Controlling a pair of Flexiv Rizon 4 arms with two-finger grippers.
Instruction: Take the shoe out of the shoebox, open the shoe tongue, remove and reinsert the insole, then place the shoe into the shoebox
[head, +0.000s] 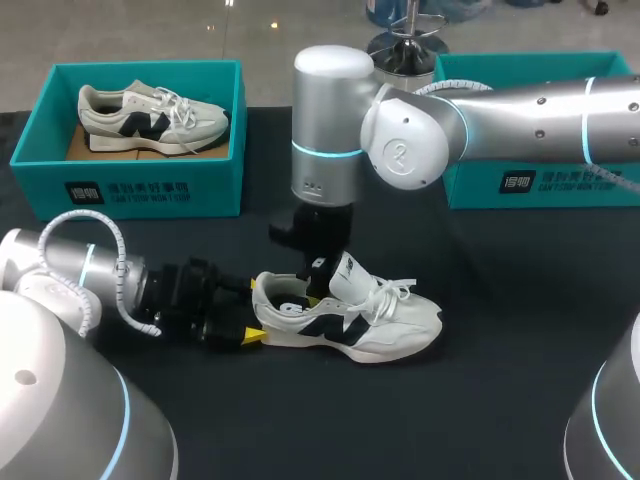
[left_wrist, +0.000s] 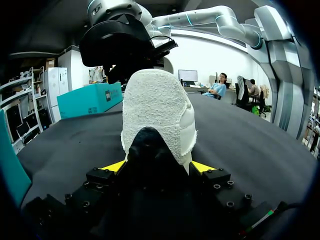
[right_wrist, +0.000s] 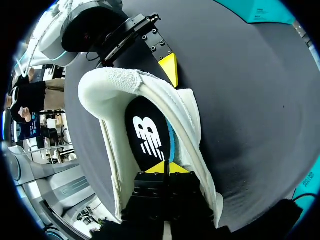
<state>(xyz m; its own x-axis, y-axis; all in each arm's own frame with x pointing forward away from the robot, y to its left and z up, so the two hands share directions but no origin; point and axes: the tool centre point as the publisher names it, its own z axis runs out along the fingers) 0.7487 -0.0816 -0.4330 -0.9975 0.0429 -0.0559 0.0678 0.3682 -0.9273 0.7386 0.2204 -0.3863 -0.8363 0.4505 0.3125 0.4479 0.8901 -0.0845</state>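
Pale shoe, heel gripped by left gripper, right arm above it; teal shoebox behind

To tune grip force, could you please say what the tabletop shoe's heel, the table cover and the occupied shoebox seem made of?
The shoe looks like soft off-white terry-like fabric at the heel, loopy nap visible. The table cover seems matte black cloth, no glare. The shoebox is likely teal cardboard: flat printed walls, brown inner floor.

Right arm over shoe heel
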